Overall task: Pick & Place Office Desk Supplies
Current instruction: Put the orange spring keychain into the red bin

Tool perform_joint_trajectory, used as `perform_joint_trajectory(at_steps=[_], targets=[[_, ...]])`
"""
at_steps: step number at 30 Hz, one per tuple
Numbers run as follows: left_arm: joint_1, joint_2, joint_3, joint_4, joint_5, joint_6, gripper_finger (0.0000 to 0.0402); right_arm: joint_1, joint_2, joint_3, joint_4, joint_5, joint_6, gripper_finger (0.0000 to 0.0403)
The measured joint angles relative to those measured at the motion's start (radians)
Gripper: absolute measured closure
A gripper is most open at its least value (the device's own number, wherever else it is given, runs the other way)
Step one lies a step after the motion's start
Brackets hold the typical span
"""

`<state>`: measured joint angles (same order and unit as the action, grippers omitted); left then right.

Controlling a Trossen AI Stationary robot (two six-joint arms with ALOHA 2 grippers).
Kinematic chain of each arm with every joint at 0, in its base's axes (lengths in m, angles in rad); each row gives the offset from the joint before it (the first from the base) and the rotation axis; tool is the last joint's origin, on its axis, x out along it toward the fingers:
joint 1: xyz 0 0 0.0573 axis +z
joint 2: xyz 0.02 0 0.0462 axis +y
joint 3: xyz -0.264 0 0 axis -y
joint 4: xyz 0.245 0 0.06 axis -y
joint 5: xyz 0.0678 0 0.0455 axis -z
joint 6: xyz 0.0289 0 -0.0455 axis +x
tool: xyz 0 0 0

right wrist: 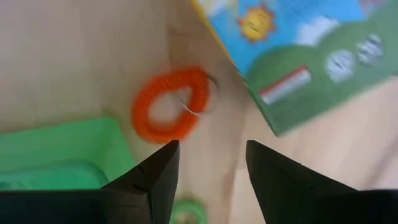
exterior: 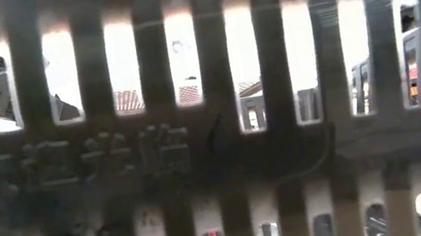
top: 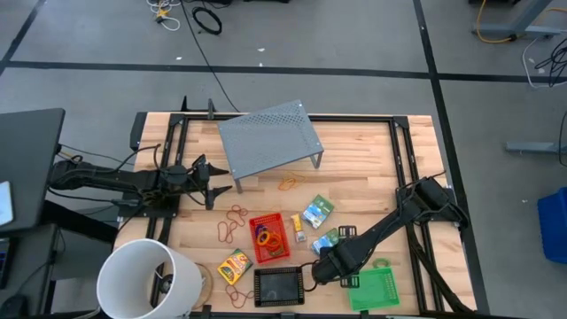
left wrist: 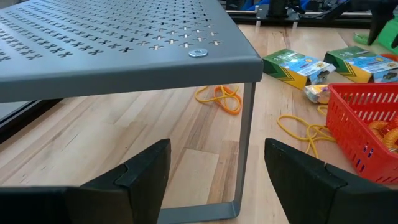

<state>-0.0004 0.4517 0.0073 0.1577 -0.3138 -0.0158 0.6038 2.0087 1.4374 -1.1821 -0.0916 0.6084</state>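
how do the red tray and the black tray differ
The red tray holds coloured rings, while the black tray looks empty. The red tray lies with its long side running away from the table's front edge; the black tray lies crosswise, nearer that edge. The red tray is bright; the black one is dark. Both are small rectangular mesh trays resting flat on the wooden table.

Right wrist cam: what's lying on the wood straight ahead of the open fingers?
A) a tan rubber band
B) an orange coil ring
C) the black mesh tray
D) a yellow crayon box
B: the right gripper stands open just short of an orange coil ring that lies on the bare wood, between the green tray and a green-and-blue packet.
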Motion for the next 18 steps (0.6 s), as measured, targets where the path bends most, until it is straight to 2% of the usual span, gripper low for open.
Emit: perform_joint_trajectory(at_steps=[5,18], targets=[[0.000,0.000,0.000,0.000,0.000,0.000,0.0140,-0.001,0.000,-0.048,0.099,-0.026,-0.016,0.0211],[0.000,0.000,0.000,0.000,0.000,0.000,0.0140,-0.021,-0.007,-0.146,0.208,-0.017,-0.056,0.0216]])
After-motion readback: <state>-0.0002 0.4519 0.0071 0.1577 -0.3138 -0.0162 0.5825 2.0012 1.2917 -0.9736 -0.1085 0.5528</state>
